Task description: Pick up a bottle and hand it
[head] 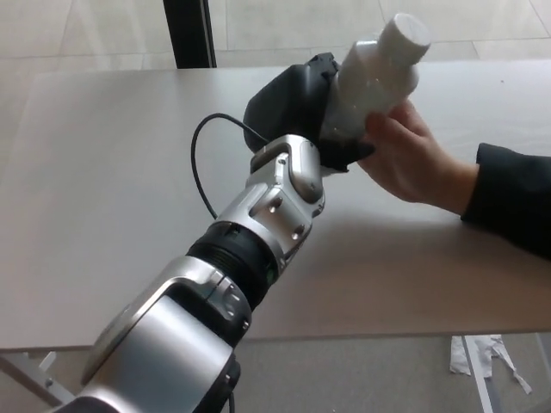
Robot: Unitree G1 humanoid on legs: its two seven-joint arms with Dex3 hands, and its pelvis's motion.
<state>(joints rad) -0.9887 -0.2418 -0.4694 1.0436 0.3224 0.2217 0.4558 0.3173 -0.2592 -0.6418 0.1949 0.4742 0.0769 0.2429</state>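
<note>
Nearest the camera, the silver shoulder and upper segment of the left arm [172, 344] are seen at the bottom of the head view, below the front edge of the pale worktop [86, 198]. Beneath that edge, at the lower right, scraps of white paper [482, 353] are seen on the floor. From the silver forearm a thin black cable [202, 159] is looped out over the worktop surface. Further up, the arm is ended by the black left hand [301, 107], which is raised above the worktop. Its fingers are closed around the lower part of a white bottle [374, 77], so that the bottle is held off the surface. The bottle is tilted, with its white cap [405, 39] pointed up and toward the right. From the right side a person's hand [413, 159] is reached in, a dark sleeve [512, 198] being seen at the wrist. That hand is placed against the right side of the bottle, just beside the robot's fingers, with its fingertips touching the bottle body. Whether the bottle is gripped firmly by the person cannot be told. No part of the right arm is shown. Beyond the worktop, a dark vertical post [189, 33] and a light tiled floor [86, 26] are seen at the top.
</note>
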